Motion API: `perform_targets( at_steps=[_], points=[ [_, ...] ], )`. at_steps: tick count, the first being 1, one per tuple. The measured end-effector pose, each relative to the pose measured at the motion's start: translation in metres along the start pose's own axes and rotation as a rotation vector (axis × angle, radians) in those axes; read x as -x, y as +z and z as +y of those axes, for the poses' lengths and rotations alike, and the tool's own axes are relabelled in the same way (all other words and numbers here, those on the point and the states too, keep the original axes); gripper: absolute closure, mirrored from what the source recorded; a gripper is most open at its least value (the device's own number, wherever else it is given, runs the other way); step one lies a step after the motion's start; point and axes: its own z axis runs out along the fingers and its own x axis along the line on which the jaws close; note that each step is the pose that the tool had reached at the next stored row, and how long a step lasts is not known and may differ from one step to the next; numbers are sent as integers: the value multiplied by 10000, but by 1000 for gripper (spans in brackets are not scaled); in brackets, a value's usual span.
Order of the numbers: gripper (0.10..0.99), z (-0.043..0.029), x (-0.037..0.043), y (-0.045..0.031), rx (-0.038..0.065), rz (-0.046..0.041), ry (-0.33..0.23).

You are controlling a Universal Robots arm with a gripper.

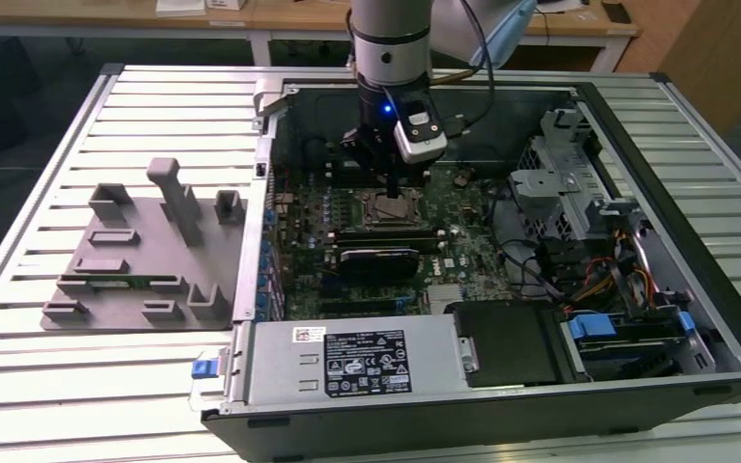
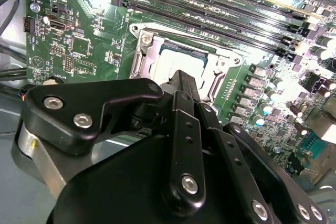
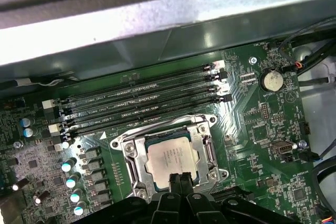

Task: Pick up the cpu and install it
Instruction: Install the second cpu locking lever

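- One square silvery-grey metal-topped cpu [image 3: 171,157] lies in the one metal-framed motherboard socket [image 3: 129,152].
- One black gripper [image 3: 179,178], fingertips pressed together, touches the cpu's edge.
- Four black memory slots [image 3: 142,100] lie beside the socket.

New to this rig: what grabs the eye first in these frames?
The open computer case lying on the slatted table, with the arm reaching down into it. The gripper sits right over the cpu, which lies in the motherboard's socket. To the exterior view's left stands a grey plastic holder tray.
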Motion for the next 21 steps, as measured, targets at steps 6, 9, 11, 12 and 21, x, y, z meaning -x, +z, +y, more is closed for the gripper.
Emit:
perform_targets(
  at_steps=[6,9,11,12,21],
  points=[
    [980,-1,3,-27,-1,1,-1],
    [980,-2,6,-56,-1,0,0],
    [980,-1,6,-57,2,-1,0],
    [980,-1,6,-57,3,-1,0],
    [980,-44,17,-55,-1,1,-1]
  ],
)
